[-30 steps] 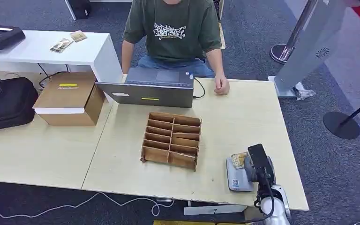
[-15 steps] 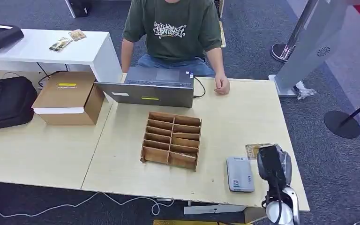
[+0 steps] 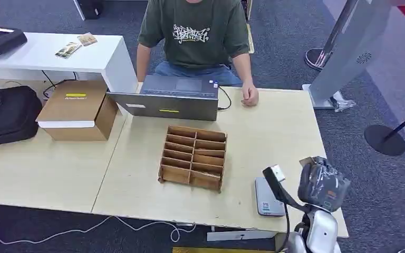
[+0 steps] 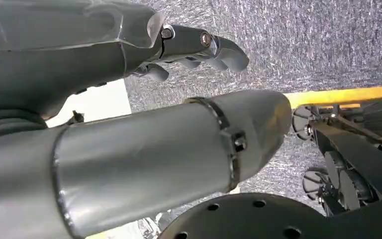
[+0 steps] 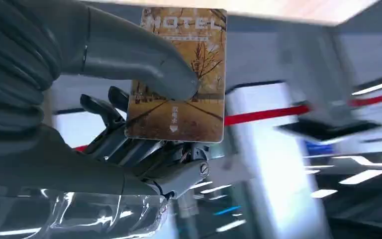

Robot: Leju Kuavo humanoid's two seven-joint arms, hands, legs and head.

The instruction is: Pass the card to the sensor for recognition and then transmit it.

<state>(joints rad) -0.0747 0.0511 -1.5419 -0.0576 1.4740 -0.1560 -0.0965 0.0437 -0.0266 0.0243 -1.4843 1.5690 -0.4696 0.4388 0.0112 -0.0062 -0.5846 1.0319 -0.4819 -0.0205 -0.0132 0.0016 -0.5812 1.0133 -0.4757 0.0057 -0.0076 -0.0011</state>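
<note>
Card [image 5: 181,74]: a gold hotel key card, pinched between the thumb and fingers of the right hand [image 3: 322,184], raised off the near right corner of the table [image 3: 274,132], just right of the grey sensor [image 3: 268,197]. The left hand [image 4: 199,47] hangs by the floor, fingers loosely curled, holding nothing. The person [image 3: 195,37] sits at the far side. The thumb-and-finger pinch looks shallow; a quick swing could let the card slip.

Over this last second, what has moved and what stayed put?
The right hand has lifted off the card reader and swung right, off the table edge, still holding the hotel card. Reader, wooden organizer, laptop and seated person are unchanged.
</note>
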